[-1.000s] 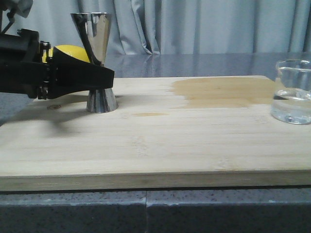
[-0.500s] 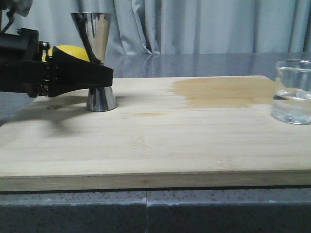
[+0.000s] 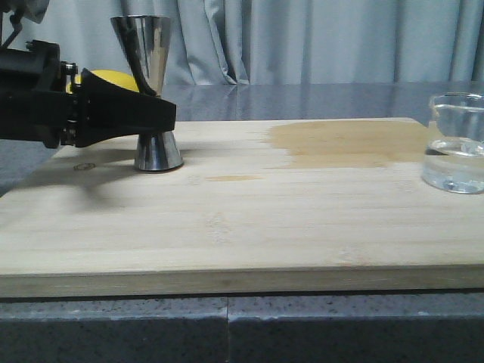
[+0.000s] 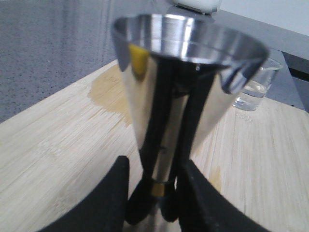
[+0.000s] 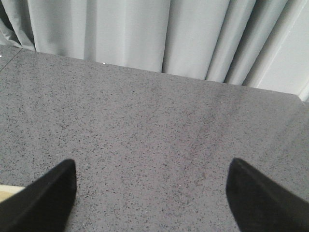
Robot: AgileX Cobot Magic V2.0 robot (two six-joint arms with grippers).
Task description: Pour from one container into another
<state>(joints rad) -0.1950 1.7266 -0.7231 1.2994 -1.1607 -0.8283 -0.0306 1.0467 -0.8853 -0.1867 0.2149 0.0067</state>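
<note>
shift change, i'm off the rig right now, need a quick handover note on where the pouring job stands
Left pincer: at the jigger's narrow waist, one finger each side; firm grip unclear.
Right pincer: open, empty, over bare grey counter.
Jigger stands upright at the board's left end, lemon behind it.
Beaker, holding clear liquid, stands at the right end, untouched.
Done: left arm at the jigger.
Left: pick up the jigger, pour into the beaker.

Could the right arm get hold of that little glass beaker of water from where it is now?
Probably yes: the beaker stands alone at the board's right end, and the right gripper is open over bare counter.
</note>
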